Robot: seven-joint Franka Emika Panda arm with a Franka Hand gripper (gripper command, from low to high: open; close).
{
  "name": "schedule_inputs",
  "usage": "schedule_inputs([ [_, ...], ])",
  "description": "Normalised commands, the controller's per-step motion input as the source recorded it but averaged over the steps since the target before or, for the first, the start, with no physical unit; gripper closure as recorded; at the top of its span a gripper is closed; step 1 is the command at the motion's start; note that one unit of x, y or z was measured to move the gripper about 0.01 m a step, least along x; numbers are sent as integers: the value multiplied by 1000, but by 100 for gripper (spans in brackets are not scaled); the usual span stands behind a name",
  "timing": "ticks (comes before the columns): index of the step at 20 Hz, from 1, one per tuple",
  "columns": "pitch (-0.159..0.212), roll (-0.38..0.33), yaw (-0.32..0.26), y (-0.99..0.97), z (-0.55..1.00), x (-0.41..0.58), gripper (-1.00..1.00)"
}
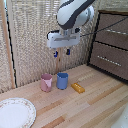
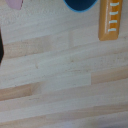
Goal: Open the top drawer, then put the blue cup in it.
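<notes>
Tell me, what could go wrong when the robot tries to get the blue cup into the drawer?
The top drawer looks shut, so it must be opened first. The blue cup stands right beside the pink cup, with the yellow block close on its other side, so the end effector, hanging above them, might bump or grab a neighbour when it comes down.

A pale wooden surface (image 1: 95, 102) of long planks in mixed light and tan tones fills the foreground, evenly lit. Behind it hangs a woven, beige reed-like screen (image 1: 30, 40), with a light wooden post (image 1: 6, 45) standing at the exterior view's left. At the exterior view's right stands a dark-brown cabinet (image 1: 111, 46). The wrist view, rather blurred, shows the same planks (image 2: 60, 75) close up, apparently with faint grain.
</notes>
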Motion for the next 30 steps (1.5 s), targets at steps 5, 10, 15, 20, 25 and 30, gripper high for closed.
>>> schedule_inputs([
  [5, -43, -268, 63, 34, 187, -97, -100],
  [10, -96, -341, 79, 0, 217, -126, -100],
  [15, -90, -339, 96, -47, 201, -146, -100],
  [20, -27, -370, 101, -110, 97, -193, -100],
  [25, -6, -375, 111, -121, 53, -237, -100],
  [30, -1, -375, 115, -142, 7, -274, -100],
])
